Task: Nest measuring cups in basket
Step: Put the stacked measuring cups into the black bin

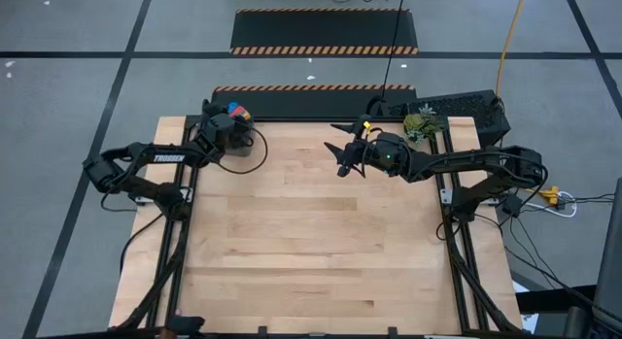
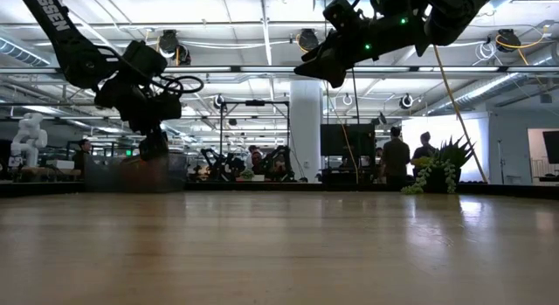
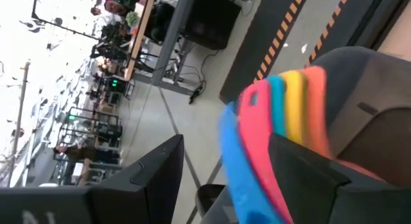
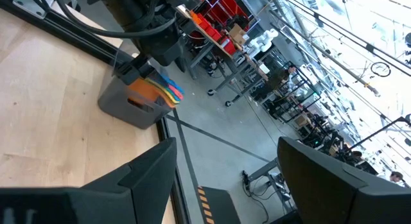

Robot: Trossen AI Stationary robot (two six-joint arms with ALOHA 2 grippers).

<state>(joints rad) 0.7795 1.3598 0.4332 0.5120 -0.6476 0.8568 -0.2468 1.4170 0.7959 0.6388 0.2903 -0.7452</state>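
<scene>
- The measuring cups (image 3: 282, 121) are stacked into each other, with the flat handles fanned out: blue, red/pink, a sliver of light blue, yellow, orange. I can't count every one, so no idea if all of them are in the stack.
- That stack sits in the basket (image 4: 128, 105), the dark grey bin at the far-left corner of the worktop (image 1: 311, 242), right by the edge. From the right wrist view the handles poke out over the basket's rim.
- The left gripper (image 1: 231, 125) is right above the basket, over the cups. Its fingers (image 3: 138, 176) are spread partway on either side of the handle fan, and I can't tell if they're pinching anything or just straddling it.
- So my guess is that this is the tail end of placing a cup, or tidying the nest.
- If I were driving it: make sure the cup is seated square in the one below before letting go, since a tilted one could ride up and tip the stack.
- Then spread the fingers a bit more and lift straight up, so nothing snags a handle and drags the pile out or shoves the basket off the edge.
- The right gripper (image 1: 342, 156) hangs in the air over the far middle of the worktop, jaws wide and empty, well clear of the basket. Seems fine to leave it there.
- The plant sprig (image 1: 421, 123) at the far right isn't in the way.
</scene>
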